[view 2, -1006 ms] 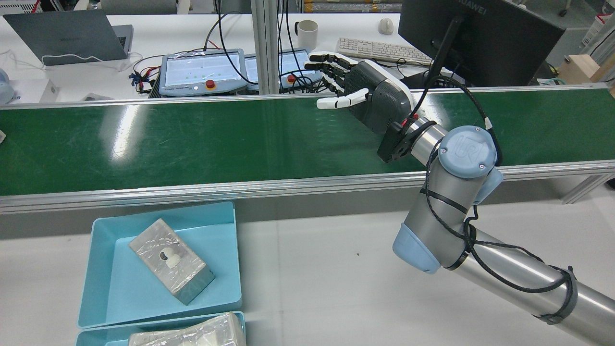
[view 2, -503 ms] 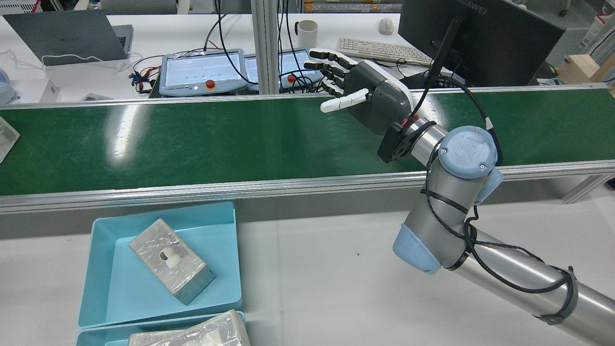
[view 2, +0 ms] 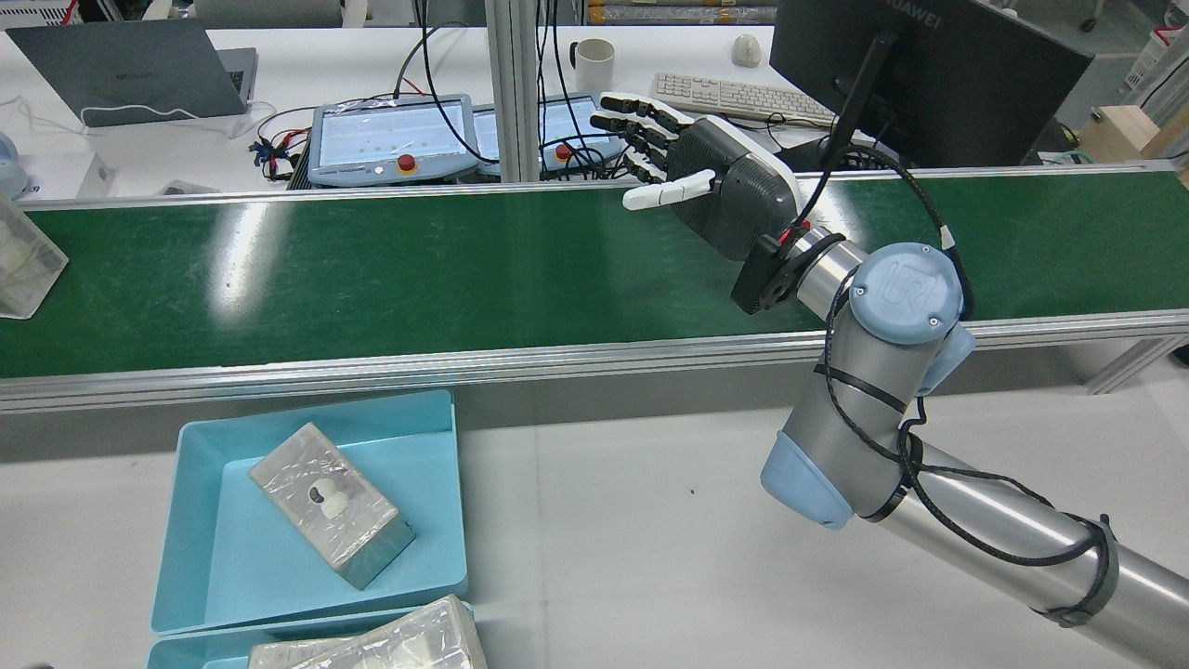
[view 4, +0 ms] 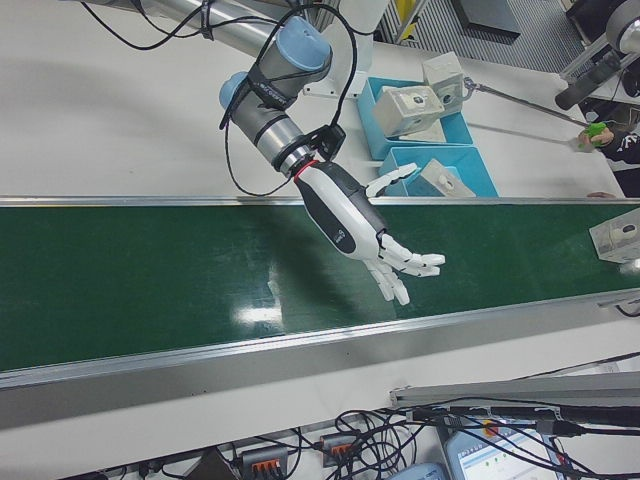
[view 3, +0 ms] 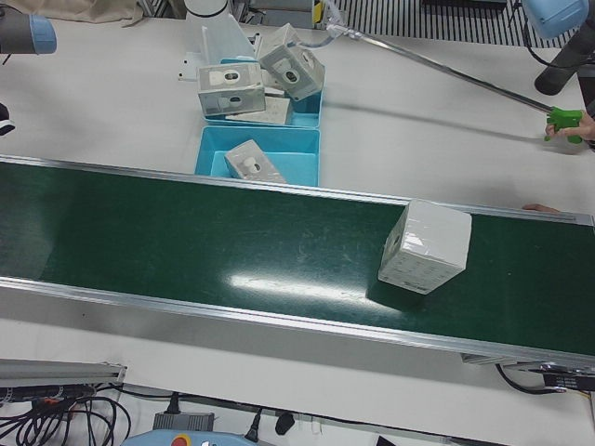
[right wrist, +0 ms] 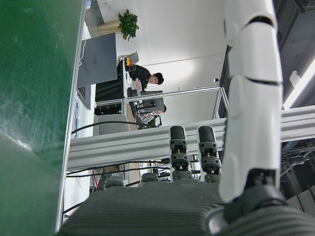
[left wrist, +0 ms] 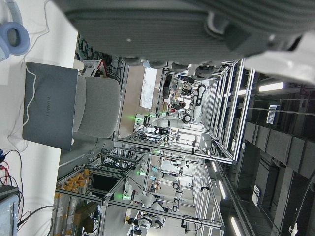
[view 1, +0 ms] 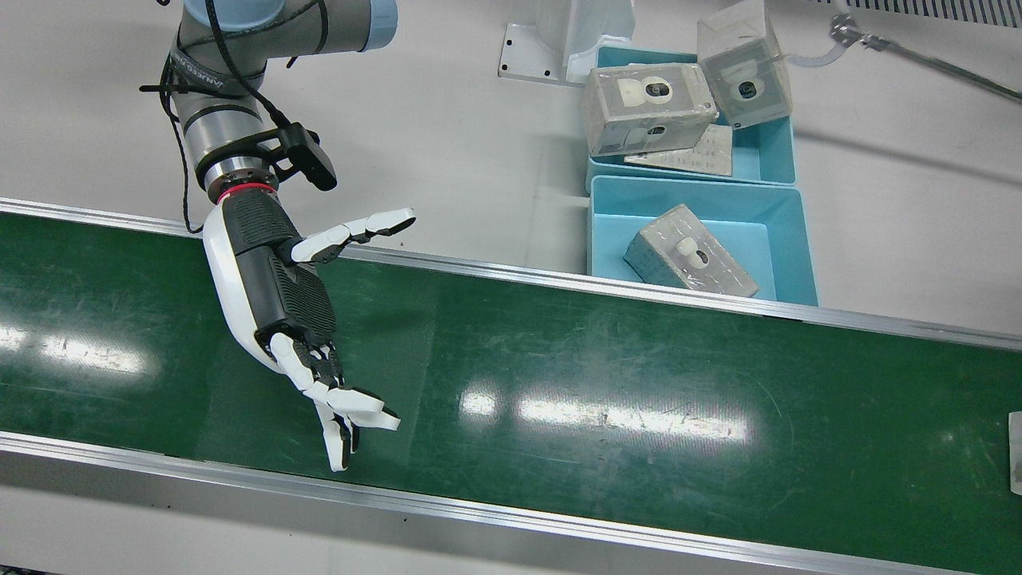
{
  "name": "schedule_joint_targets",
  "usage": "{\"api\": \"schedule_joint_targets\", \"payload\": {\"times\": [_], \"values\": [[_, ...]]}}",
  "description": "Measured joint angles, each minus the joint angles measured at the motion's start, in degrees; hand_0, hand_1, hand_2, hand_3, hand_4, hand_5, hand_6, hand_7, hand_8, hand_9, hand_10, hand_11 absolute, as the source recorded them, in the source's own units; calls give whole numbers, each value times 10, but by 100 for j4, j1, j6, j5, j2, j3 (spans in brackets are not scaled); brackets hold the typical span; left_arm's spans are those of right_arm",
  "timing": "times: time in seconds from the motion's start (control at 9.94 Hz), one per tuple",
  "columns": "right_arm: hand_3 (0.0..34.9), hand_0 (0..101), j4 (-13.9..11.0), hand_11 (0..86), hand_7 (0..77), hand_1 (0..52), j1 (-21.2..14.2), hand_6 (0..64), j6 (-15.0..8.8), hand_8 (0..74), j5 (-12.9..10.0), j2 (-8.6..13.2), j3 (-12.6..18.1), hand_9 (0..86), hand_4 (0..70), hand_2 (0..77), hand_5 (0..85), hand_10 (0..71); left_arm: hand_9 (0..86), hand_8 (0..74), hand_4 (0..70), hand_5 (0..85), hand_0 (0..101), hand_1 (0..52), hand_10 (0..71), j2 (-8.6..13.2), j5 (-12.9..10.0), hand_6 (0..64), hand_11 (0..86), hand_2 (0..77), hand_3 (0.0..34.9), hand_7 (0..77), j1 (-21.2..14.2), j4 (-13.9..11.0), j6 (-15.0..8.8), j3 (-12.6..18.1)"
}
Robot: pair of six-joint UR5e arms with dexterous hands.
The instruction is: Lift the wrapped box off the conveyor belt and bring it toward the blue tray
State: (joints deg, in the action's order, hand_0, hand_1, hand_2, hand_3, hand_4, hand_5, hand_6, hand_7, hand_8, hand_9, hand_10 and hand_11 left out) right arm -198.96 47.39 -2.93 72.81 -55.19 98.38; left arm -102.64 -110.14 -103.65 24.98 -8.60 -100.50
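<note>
The wrapped box (view 3: 424,246) stands on the green conveyor belt (view 2: 418,269), at the belt's far left edge in the rear view (view 2: 23,260) and its far right edge in the right-front view (view 4: 620,238). My right hand (view 2: 715,181) is open and empty, held over the belt with fingers spread, far from the box; it also shows in the front view (view 1: 295,319) and right-front view (view 4: 365,225). The blue tray (view 2: 200,557) sits beside the belt and holds another wrapped box (view 2: 330,506). Only the left hand's palm (left wrist: 197,29) shows, in its own view.
A second blue tray (view 1: 770,152) behind the first holds two wrapped boxes (view 1: 647,108). A person's hand with a green reaching tool (view 3: 562,119) is at the belt's far end. Aluminium rails (view 2: 557,358) border the belt.
The wrapped box has come into the rear view at the belt's left edge and moved right. My right hand has shifted slightly and stayed open.
</note>
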Motion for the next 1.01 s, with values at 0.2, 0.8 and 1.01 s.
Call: {"api": "schedule_joint_targets", "payload": {"times": [0.2, 0.8, 1.01], "values": [[119, 484, 5, 16, 191, 147, -4, 38, 9, 0, -6, 0, -2, 27, 93, 125, 235, 0, 0, 5, 0, 11, 0, 0, 5, 0, 0, 0, 5, 5, 0, 5, 0, 0, 0, 0], [118, 483, 7, 16, 213, 158, -2, 44, 28, 0, -15, 0, -4, 38, 104, 142, 251, 0, 0, 5, 0, 11, 0, 0, 0, 0, 0, 0, 0, 11, 0, 5, 0, 0, 0, 0], [118, 484, 7, 16, 213, 158, -3, 44, 29, 0, -20, 0, -4, 38, 109, 142, 251, 0, 0, 5, 0, 11, 0, 0, 5, 0, 0, 0, 0, 11, 0, 5, 0, 0, 0, 0]]}}
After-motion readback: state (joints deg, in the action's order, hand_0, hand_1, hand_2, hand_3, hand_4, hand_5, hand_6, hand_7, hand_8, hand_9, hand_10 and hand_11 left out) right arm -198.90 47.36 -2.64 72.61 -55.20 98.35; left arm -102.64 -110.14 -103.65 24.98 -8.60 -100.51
